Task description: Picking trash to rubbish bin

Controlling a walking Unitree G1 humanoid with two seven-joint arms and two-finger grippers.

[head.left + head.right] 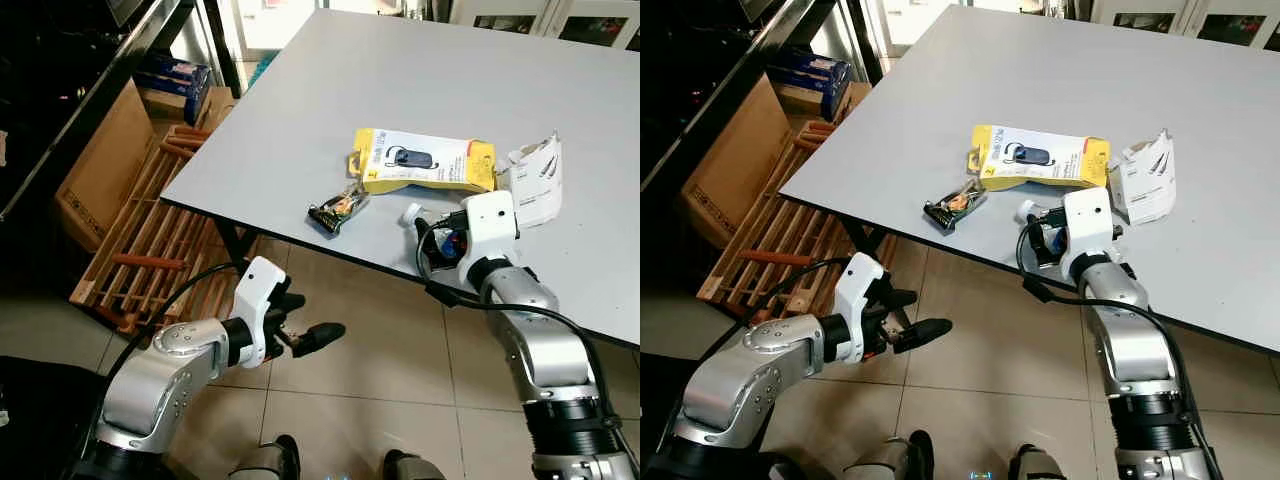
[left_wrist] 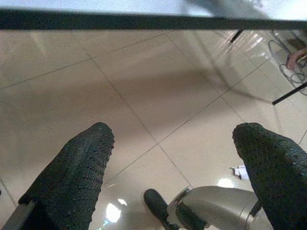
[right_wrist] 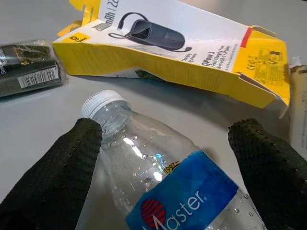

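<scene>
Bottle (image 3: 163, 172), clear plastic lying on the counter (image 1: 400, 90), looks light, slick and crushable, so the wide-open right tool (image 3: 163, 158) should pinch its labelled middle gently.

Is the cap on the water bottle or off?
On. The white cap sits on the neck of the water bottle, lying between the right gripper fingers.

— What is the clear plastic water bottle (image 3: 158, 177) like? 
— Smooth and glossy, with a ribbed white plastic cap (image 3: 100, 102) and a shiny blue film label (image 3: 184, 199).

— And the flat yellow cardboard box (image 1: 425, 160)? 
— Printed card, faintly sheened, on a matt smooth grey table top (image 1: 420, 70).

— The black fingers (image 3: 57, 177)? 
— Rubbery, rough with small studs.

— The floor? 
— Glossy beige tiles (image 2: 144, 91).
</scene>
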